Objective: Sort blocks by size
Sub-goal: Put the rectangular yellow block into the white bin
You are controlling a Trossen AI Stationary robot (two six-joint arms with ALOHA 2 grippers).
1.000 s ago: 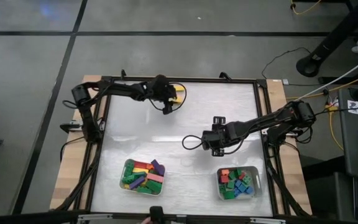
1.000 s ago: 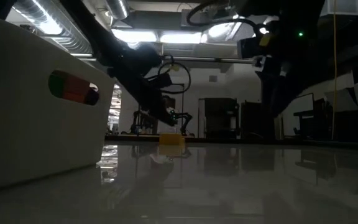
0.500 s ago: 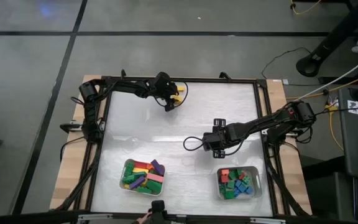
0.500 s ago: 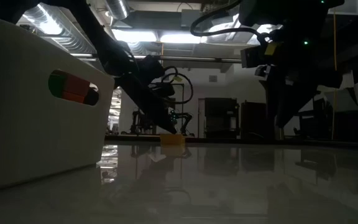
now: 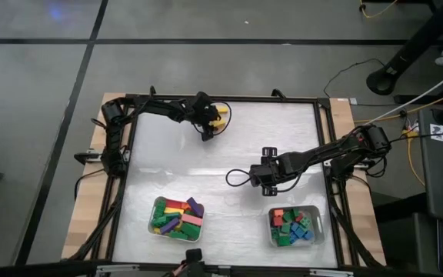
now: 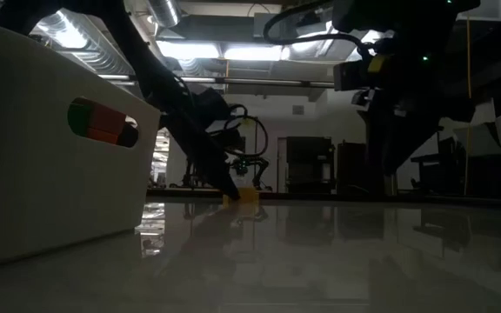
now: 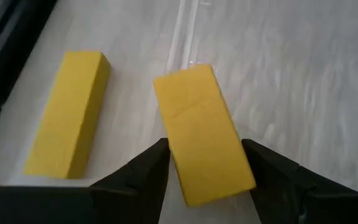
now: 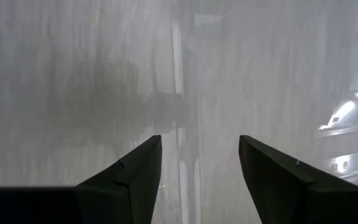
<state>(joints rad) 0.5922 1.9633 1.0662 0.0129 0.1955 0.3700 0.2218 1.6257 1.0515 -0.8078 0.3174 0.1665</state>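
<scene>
**Inspector:** What is the surface like?

**Assistant:** The table [image 5: 221,154] has a glossy white top inside a dark frame, with wooden edging at both sides. It reflects the ceiling lights in the low view. The floor around it is grey with dark seams. Cables lie on the floor to the right.

**Inspector:** And the room?

**Assistant:** In the low view it is dim, with strip lights overhead and dark equipment along the far wall.

**Inspector:** Where are the blocks?

**Assistant:** 2 pale trays stand near the front edge. The left tray [image 5: 154,225] holds long blocks [image 5: 177,217]. The right tray [image 5: 318,227] holds short blocks [image 5: 294,226]. 2 yellow blocks lie at the far edge of the table.

**Inspector:** What of the left gripper [image 7: 205,163]?

**Assistant:** It is low at the far edge. Its fingers [image 7: 143,168] sit on either side of the near yellow block [image 7: 202,132]; whether they press it cannot be told. The far yellow block [image 7: 68,113] lies just beside it, apart.

**Inspector:** And the right gripper [image 8: 200,163]?

**Assistant:** It hangs above the bare middle of the table, right of centre. Its fingers [image 8: 132,168] are spread and hold nothing.
</scene>
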